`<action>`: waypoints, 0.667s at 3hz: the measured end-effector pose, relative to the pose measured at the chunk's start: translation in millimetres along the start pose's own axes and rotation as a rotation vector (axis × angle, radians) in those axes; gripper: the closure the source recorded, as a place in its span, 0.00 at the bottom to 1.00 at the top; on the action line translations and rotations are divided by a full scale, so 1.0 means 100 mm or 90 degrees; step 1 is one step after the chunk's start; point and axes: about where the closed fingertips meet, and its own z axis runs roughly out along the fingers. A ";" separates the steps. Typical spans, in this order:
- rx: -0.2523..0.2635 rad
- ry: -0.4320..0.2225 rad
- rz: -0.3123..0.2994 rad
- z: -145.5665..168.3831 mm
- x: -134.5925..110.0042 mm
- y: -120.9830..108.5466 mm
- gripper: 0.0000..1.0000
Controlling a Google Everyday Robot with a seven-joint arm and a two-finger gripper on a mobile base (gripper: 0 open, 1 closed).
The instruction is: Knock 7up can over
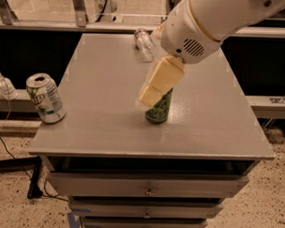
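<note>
At the far left, the pale silver-white 7up can with green lettering [45, 98] stands upright near the left front corner of the grey worktop [101, 72]. It has not been knocked over, so I judge that I am only on the approach. Its silver top shows a dark opening, and I cannot tell whether anything is inside.

Near the middle, my cream-yellow gripper [151, 94] hangs in front of the upper half of the all-green can with cursive script [159, 109], well apart from the 7up can. I cannot tell whether the gripper is open or closed. The green can is not my target, so the next move calls for travelling left across the worktop, clear of this can, then a sideways push high on the 7up can.

Behind the gripper, a clear plastic bottle [145, 44] lies on its side near the far edge. I cannot make out its contents.
</note>
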 end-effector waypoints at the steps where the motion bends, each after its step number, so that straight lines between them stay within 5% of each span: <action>1: 0.001 -0.048 -0.003 0.20 -0.16 -0.02 0.00; 2: -0.015 -0.149 -0.015 0.66 -0.62 -0.06 0.00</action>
